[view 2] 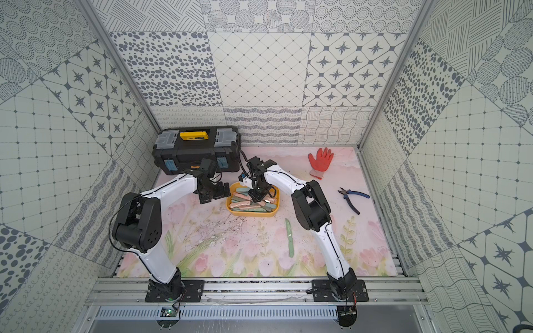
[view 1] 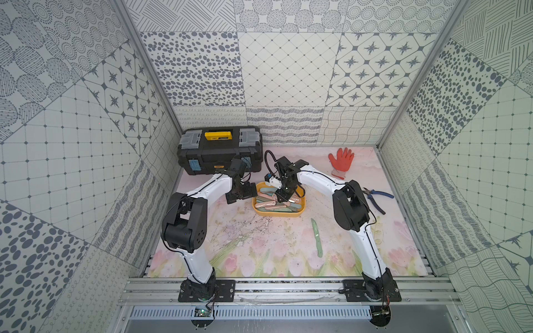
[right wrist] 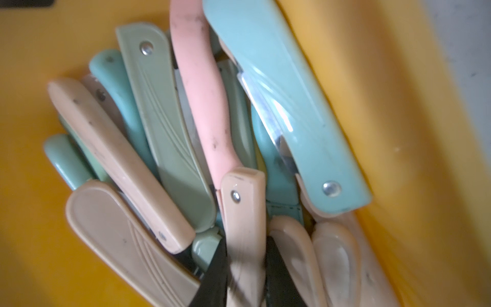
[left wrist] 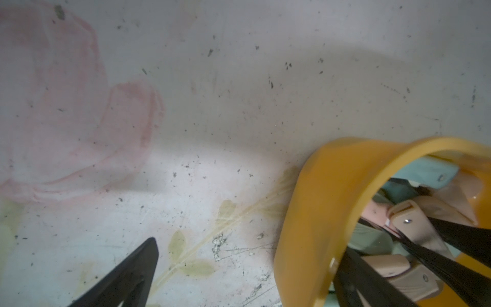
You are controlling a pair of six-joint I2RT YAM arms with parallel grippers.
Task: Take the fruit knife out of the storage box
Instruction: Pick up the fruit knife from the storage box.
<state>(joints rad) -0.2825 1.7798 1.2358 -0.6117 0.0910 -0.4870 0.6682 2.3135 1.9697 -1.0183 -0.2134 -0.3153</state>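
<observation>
The storage box (view 1: 277, 214) (view 2: 251, 214) is a shallow yellow tub in mid-table, holding several folded fruit knives in pink, beige, green and blue. My right gripper (view 1: 281, 199) (right wrist: 245, 242) reaches down into it. Its two black fingers press on either side of a beige fruit knife (right wrist: 243, 202) that lies on top of the pile. My left gripper (view 1: 239, 197) (left wrist: 247, 249) stands open at the box's left end. It straddles the yellow wall (left wrist: 318, 199), with one finger over the mat and the other inside the box, and it holds nothing.
One green fruit knife (view 1: 316, 238) lies open on the floral mat in front of the box. A black toolbox (view 1: 220, 150) stands at the back left. At the back right lies an orange glove (view 1: 341, 161), and blue-handled pliers (view 1: 375, 199) lie at the right.
</observation>
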